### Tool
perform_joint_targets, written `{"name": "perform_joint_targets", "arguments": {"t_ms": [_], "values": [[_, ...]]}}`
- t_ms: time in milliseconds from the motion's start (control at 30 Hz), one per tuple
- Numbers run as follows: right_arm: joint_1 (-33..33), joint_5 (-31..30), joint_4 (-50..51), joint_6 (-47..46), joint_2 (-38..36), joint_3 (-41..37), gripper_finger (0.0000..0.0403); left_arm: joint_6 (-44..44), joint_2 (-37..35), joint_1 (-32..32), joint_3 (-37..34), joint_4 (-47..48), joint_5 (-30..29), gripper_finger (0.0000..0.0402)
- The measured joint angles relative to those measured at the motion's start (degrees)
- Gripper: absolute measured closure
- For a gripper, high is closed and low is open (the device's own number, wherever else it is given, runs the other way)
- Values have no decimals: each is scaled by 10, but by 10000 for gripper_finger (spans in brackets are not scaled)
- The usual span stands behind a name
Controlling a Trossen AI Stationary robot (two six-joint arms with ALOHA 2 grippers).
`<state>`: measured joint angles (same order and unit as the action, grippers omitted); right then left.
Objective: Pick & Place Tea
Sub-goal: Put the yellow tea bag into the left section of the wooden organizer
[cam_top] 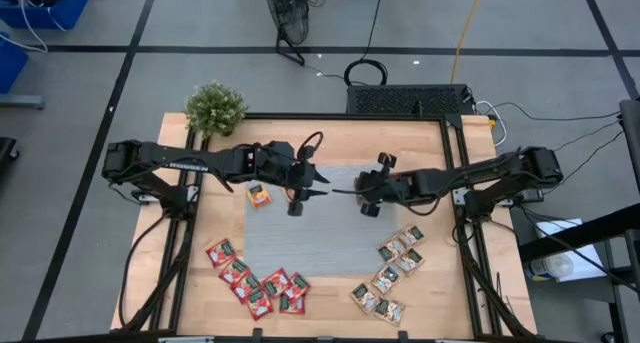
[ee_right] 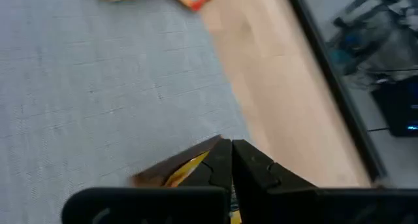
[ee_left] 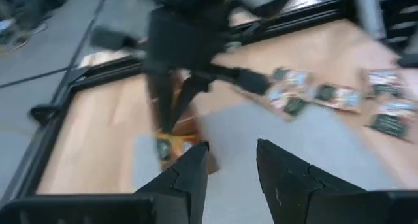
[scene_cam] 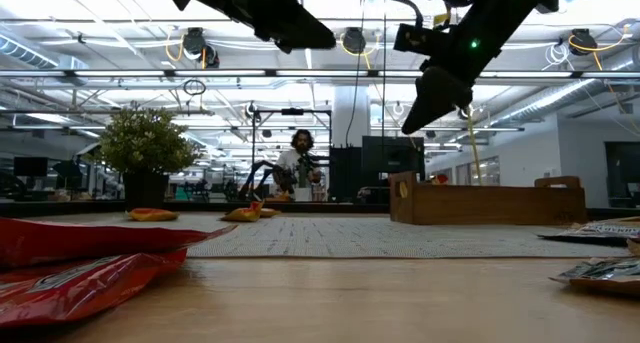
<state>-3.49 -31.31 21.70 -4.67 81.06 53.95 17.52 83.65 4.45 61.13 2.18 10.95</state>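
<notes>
From above, your left gripper (cam_top: 322, 180) and right gripper (cam_top: 340, 191) met mid-frame over the grey mat (cam_top: 330, 233). By the right wrist view, its shut fingers (ee_right: 251, 168) hung empty above an orange tea sachet (ee_right: 189, 165); the left's stood partly open, empty.

The high view looks straight down from well above the grey mat (cam_top: 305, 228), taking in the whole table (cam_top: 330, 138) and floor around it. The low view sits at tabletop level near the mat's edge (scene_cam: 380, 238), facing level across it into the room. The left wrist view looks slantwise across, and the right one close down onto, the mat (ee_left: 313, 145) (ee_right: 98, 87), which all four views share.
</notes>
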Motion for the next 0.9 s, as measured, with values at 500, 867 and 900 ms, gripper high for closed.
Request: {"name": "perform_joint_targets", "arguments": {"t_ms": [500, 867, 900], "values": [[0, 53, 7, 26, -2, 0, 403, 32, -185, 5, -81, 33, 116, 266], [-9, 171, -26, 45, -4, 0, 403, -71, -328, 44, -308, -167, 113, 266], [-12, 180, -25, 46, -7, 0, 403, -72, -332, 45, -320, -182, 112, 266]]}}
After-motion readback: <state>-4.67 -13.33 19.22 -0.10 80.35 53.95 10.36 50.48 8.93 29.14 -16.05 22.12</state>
